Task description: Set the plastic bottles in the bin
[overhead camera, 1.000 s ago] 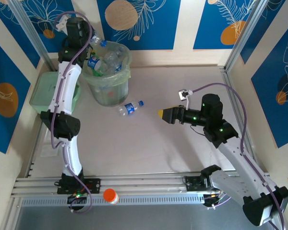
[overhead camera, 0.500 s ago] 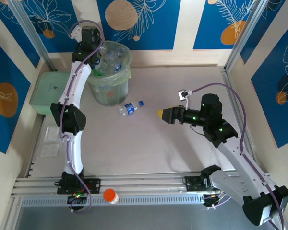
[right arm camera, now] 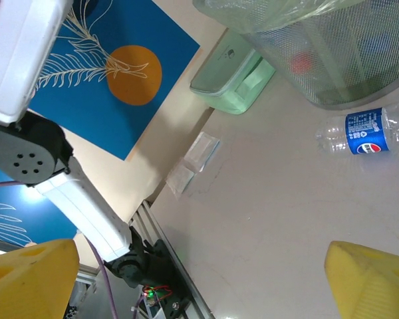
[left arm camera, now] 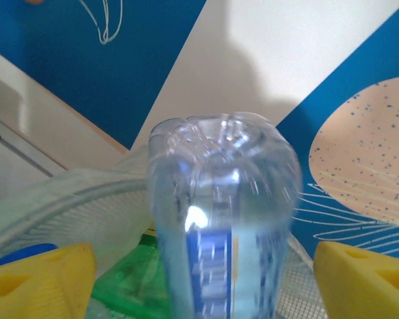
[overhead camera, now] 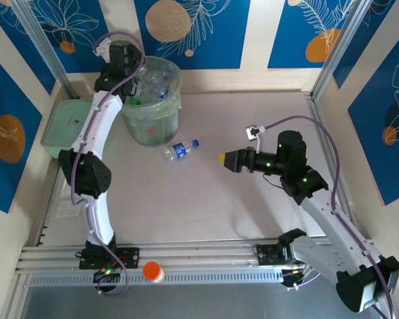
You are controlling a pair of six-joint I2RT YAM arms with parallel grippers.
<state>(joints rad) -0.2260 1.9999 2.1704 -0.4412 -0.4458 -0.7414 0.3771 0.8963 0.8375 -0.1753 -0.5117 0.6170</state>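
This looks like a robot test cell in a lab. The left arm and right arm are bolted to a slotted aluminium rail at the edge of a bare grey table. Aluminium posts and blue leaf-printed wall panels close it in.

The left arm stretches far out from its base, its elbow bent well behind the left jaws and its wrist tipped down. The left jaws stand parted, with the 2 yellow fingertips wide apart. The right arm folds at the elbow, holding the right jaws level and pointed toward the left arm's side. Their 2 yellow fingertips are spread wide too.
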